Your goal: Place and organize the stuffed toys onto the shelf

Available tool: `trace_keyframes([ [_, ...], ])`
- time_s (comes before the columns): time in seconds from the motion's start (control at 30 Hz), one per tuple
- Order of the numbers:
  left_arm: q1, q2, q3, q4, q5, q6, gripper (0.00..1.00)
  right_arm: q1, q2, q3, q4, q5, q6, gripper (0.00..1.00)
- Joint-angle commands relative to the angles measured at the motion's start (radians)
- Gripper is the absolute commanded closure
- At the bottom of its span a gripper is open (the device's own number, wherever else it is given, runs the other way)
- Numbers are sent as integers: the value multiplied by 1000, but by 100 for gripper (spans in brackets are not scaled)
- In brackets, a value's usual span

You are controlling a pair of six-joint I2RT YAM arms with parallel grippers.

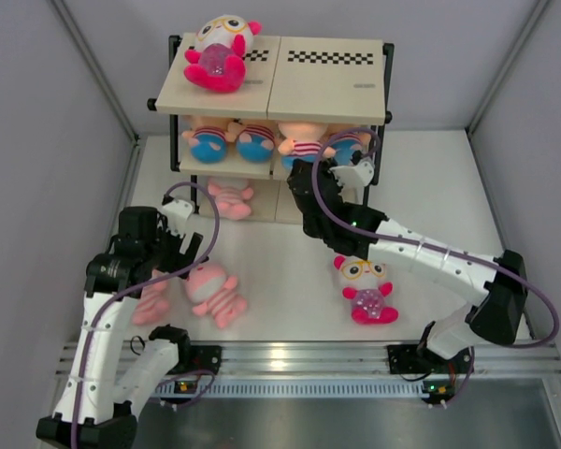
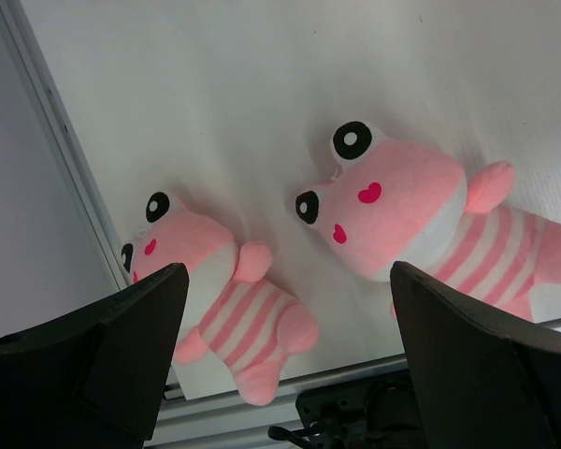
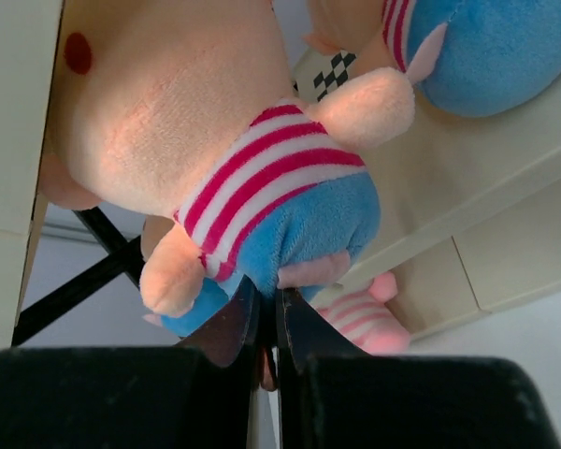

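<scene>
The shelf [image 1: 323, 89] stands at the back. A white-and-magenta toy [image 1: 220, 51] lies on its top board, peach toys [image 1: 210, 140] fill the middle tier, and a pink striped toy [image 1: 229, 198] lies on the bottom tier. My right gripper [image 1: 339, 161] reaches into the middle tier. In the right wrist view this gripper [image 3: 266, 292] is shut on the blue bottom end of a peach toy [image 3: 262, 159]. Two pink striped toys [image 2: 411, 210] [image 2: 234, 309] lie on the table under my left gripper [image 2: 285, 281], which is open and above them. Another white-and-magenta toy [image 1: 365, 285] sits at the front right.
Grey walls close in the table on both sides. A metal rail [image 1: 299, 357] runs along the near edge by the arm bases. The left arm partly hides one pink striped toy [image 1: 150, 307]. The right arm's cable loops in front of the shelf.
</scene>
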State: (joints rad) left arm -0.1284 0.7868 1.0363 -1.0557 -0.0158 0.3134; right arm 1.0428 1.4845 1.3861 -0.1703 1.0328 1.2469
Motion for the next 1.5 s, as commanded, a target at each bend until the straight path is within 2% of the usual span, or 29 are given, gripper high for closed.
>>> trace_keyframes([
  [0.0, -8, -18, 4, 0, 5, -10, 5, -23, 28, 54, 0, 38, 78, 100],
  [0.13, -10, -21, 2, 0, -3, -8, 5, -33, 56, 82, -24, 65, 92, 100],
  [0.5, -11, -26, -13, 2, -13, -4, 5, -87, 148, 145, -58, 19, 112, 98],
  [0.53, -11, -26, -15, 2, -15, -2, 5, -92, 152, 149, -55, 13, 112, 95],
  [0.57, -11, -26, -15, 0, -13, -2, 5, -95, 164, 159, -54, 10, 112, 85],
  [0.67, -11, -27, -18, 2, -13, 0, 5, -99, 183, 172, -55, 0, 109, 63],
  [0.97, -11, -27, -28, 2, -10, 0, 5, -102, 157, 136, 37, -59, 17, 46],
  [1.23, -11, -23, -32, 0, -10, 0, 5, -90, 138, 189, 86, -80, -145, 36],
  [1.47, -11, -26, -33, 0, -9, -4, 5, -73, 92, 153, 104, -102, -196, 25],
])
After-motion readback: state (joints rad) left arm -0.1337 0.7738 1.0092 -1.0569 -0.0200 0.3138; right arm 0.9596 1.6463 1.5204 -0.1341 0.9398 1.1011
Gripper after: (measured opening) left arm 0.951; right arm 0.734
